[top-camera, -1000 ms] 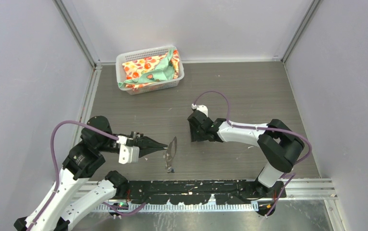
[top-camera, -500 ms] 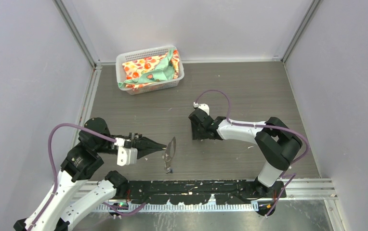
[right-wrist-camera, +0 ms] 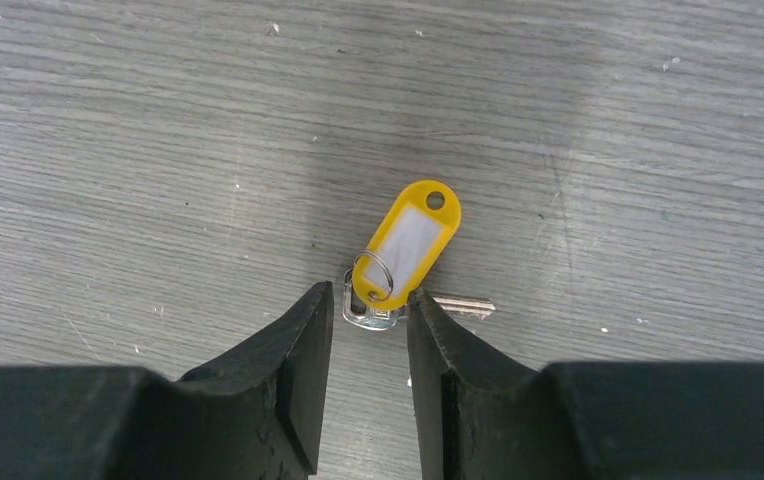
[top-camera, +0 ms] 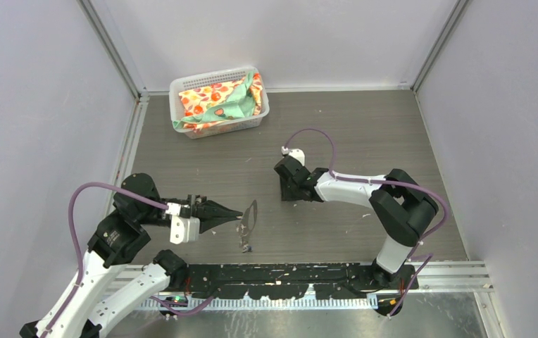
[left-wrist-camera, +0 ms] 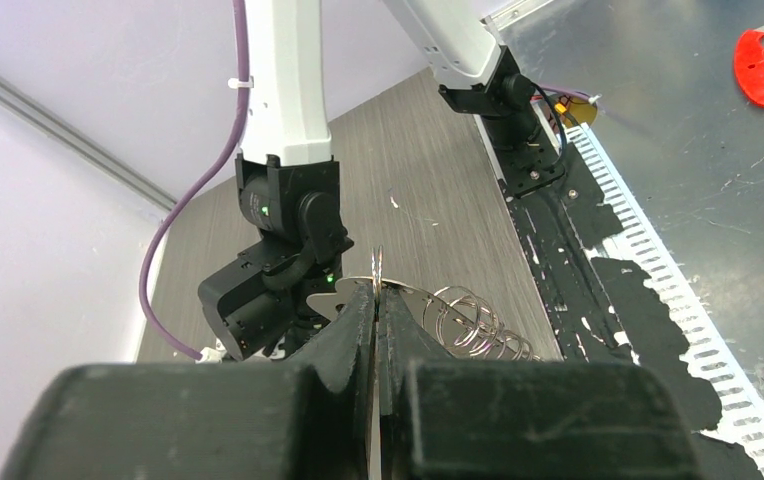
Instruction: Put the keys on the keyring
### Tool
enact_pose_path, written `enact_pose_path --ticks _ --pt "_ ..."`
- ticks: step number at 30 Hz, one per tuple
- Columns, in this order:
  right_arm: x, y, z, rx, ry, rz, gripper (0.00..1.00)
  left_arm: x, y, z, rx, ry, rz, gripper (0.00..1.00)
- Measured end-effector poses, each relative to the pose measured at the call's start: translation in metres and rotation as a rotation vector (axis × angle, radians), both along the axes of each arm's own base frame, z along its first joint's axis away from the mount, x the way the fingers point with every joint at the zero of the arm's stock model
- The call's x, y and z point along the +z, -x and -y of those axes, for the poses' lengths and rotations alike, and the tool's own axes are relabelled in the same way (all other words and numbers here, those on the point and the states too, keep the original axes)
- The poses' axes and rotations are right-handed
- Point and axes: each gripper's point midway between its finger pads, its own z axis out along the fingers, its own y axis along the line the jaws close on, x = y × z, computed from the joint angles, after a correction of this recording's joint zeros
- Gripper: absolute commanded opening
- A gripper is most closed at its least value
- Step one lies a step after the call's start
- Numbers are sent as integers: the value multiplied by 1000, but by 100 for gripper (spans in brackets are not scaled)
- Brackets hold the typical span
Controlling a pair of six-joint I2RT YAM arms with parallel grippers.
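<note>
The keyring (top-camera: 250,217), a pale silvery flat plate, is held up well above the table, and my left gripper (top-camera: 236,213) is shut on its edge. In the left wrist view that plate (left-wrist-camera: 423,299) carries several wire rings (left-wrist-camera: 470,324) beyond my shut left gripper (left-wrist-camera: 376,292). A small dark piece (top-camera: 246,246) hangs at the keyring's lower end. One of the keys, with a yellow tag (right-wrist-camera: 408,243) and a metal blade (right-wrist-camera: 464,305), lies flat on the table. My right gripper (right-wrist-camera: 370,308) is open and straddles the key's head. From above, the right gripper (top-camera: 291,195) hides this key.
A white basket (top-camera: 182,88) with a flowered cloth stands at the far left. A black strip (top-camera: 287,271) runs along the near edge between the arm bases. A red-handled tool (left-wrist-camera: 761,62) lies on the metal shelf beyond it. Grey walls close in both sides.
My right gripper has shifted slightly away from the bases and its jaws have narrowed around the key's head. The left gripper still holds the keyring, nearly unmoved.
</note>
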Motion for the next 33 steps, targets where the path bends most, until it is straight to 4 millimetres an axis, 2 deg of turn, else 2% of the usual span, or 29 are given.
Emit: enact_pose_path --ticks 9,18,22,29,30,32,33 --pt "3 -7 -2 7 14 22 28 0 -1 0 6 0 1 1" --pt "3 -9 -2 7 26 24 27 0 -1 0 7 0 1 1" --pt "4 -9 -2 9 26 24 16 0 -1 0 7 0 1 1" --pt "4 -9 -2 12 27 25 18 0 -1 0 7 0 1 1" --pt "4 -9 -2 12 27 25 17 0 -1 0 7 0 2 0" --pt "4 -9 -2 13 28 24 3 0 -1 0 7 0 2 1" --pt "4 -9 -2 15 30 24 1 0 -1 0 7 0 1 1"
